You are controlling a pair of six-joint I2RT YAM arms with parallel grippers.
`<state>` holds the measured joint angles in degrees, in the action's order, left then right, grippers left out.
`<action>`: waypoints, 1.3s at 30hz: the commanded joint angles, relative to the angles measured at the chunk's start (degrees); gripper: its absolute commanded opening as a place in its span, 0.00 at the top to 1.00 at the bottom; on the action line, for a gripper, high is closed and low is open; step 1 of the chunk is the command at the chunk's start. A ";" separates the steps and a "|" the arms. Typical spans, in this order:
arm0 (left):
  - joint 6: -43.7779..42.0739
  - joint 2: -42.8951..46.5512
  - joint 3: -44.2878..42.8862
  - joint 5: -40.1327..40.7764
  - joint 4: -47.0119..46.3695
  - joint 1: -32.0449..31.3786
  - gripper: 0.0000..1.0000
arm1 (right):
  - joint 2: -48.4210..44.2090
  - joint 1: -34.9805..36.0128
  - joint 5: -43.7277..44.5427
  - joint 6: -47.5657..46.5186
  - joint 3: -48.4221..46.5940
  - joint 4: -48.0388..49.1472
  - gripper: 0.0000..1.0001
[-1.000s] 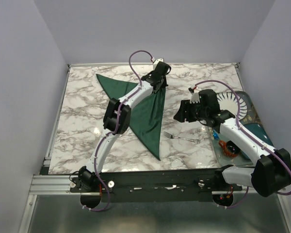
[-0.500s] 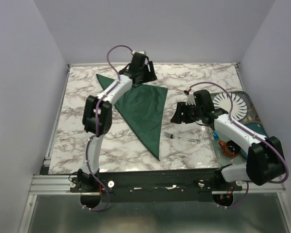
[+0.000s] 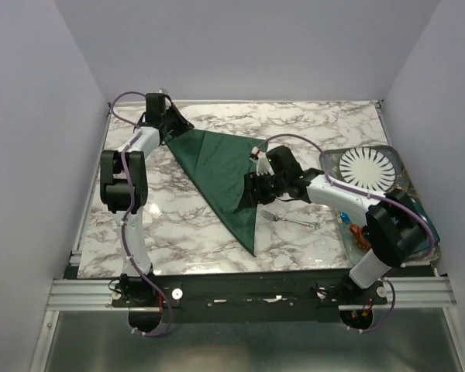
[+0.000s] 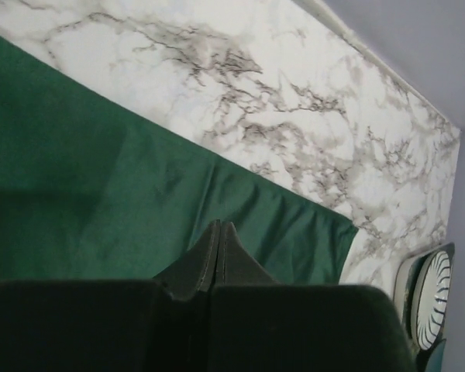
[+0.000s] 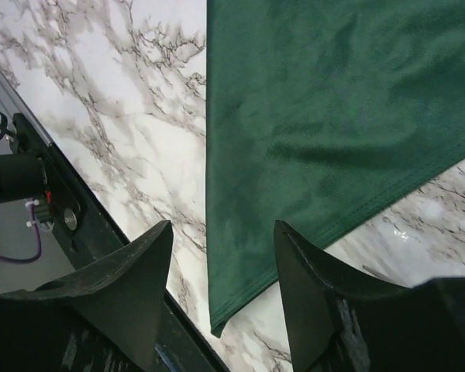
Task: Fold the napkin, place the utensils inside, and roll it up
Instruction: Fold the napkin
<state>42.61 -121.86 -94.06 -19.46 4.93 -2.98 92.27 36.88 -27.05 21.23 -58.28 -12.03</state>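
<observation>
The dark green napkin [image 3: 221, 178] lies flat on the marble, folded into a triangle whose long point faces the near edge. My left gripper [image 3: 169, 126] sits at its far left corner. In the left wrist view that gripper [image 4: 219, 226] is shut just above the cloth [image 4: 101, 178], with nothing showing between the jaws. My right gripper [image 3: 246, 200] hovers open over the napkin's right edge. The wrist view shows this gripper [image 5: 223, 226] straddling the narrow point of cloth [image 5: 333, 101]. The silver fork [image 3: 294, 219] lies on the marble just right of it, untouched.
A dark tray [image 3: 400, 155] at the right edge holds a white ribbed plate [image 3: 370, 165], a thin blue stick [image 3: 342, 218] and a small orange item [image 3: 362, 236]. The black front rail [image 5: 31, 194] runs close in front of the napkin's point.
My left gripper swept left along the back of the napkin from the middle to the far left corner. The right gripper moved left from beside the tray to over the napkin's right edge.
</observation>
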 commanded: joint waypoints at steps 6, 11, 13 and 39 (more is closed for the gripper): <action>3.00 -12.60 -15.53 9.17 10.70 4.02 1.00 | 3.18 0.29 0.14 0.39 -2.63 0.52 0.37; 4.24 -13.66 -14.05 10.76 11.25 6.58 1.00 | 2.48 -0.67 2.26 0.56 -3.24 -0.27 0.37; 4.24 -13.40 -12.73 11.20 10.54 7.55 1.00 | 1.87 -2.42 3.05 0.74 -3.15 -0.89 0.37; 1.50 -7.43 -12.29 4.71 10.11 10.72 1.00 | -1.94 -9.20 -0.88 -1.64 -1.66 -3.88 0.37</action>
<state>44.64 -136.09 -109.78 -8.38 20.75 8.51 84.49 24.99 -22.26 20.95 -59.55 -13.65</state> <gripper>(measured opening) 0.007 0.631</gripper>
